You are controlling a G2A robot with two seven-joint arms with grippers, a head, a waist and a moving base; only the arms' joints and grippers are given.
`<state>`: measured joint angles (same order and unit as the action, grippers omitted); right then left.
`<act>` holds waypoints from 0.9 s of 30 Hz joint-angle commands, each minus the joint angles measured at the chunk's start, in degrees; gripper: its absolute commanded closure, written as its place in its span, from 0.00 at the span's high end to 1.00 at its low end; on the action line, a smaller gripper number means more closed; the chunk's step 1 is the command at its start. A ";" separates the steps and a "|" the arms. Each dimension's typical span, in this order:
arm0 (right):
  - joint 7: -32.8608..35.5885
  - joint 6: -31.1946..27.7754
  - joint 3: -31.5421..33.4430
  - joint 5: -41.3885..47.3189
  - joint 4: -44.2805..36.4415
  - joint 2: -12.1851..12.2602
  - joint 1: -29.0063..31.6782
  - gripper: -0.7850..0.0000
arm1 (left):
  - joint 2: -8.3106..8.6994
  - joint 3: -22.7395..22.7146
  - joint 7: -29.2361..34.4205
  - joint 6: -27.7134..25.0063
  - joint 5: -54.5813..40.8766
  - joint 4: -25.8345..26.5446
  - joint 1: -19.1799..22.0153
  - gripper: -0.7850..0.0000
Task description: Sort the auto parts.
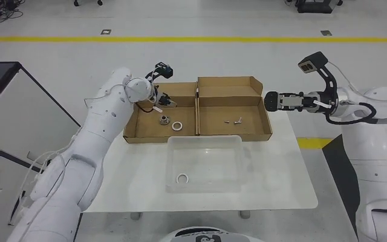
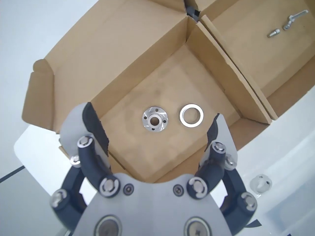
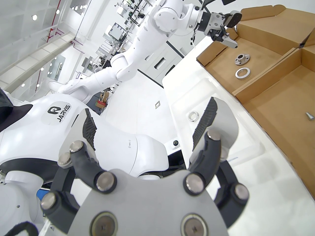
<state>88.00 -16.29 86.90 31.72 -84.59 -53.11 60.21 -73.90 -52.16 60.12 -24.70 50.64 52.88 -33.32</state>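
Two open cardboard boxes stand side by side on the white table. The left box (image 1: 144,124) holds a metal flange hub (image 1: 164,120) (image 2: 155,119) (image 3: 242,59) and a flat ring (image 1: 178,126) (image 2: 191,118) (image 3: 243,72). The right box (image 1: 254,126) holds a small bolt (image 2: 274,33) and a lever-shaped part (image 2: 294,18). A white collar (image 1: 182,179) (image 2: 260,184) (image 3: 193,115) lies in the clear bin (image 1: 205,140). My left gripper (image 1: 164,103) (image 2: 153,111) hangs open above the hub, holding nothing. My right gripper (image 1: 269,101) (image 3: 150,105) is open at the right box's outer edge.
The clear bin stands in front of the boxes, near the table's front middle. Raised flaps (image 1: 230,81) line the boxes' far side. Bare table (image 1: 284,169) lies to the right of the bin and along the front edge.
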 commanded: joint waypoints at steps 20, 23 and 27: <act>0.00 0.00 0.00 0.00 0.00 0.00 0.00 1.00 | 9.68 -13.48 15.75 -3.71 -5.92 55.20 -32.31 1.00; 0.00 0.00 0.00 0.00 0.00 0.00 0.00 1.00 | 9.68 -13.48 15.75 -3.71 -5.92 55.20 -32.31 1.00; 0.00 0.00 0.00 0.00 0.00 0.00 0.00 1.00 | 9.68 -13.48 15.75 -3.71 -5.92 55.20 -32.31 1.00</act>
<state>88.00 -16.29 86.90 31.72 -84.59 -53.11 60.21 -64.22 -65.64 75.87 -28.41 44.72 108.08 -65.63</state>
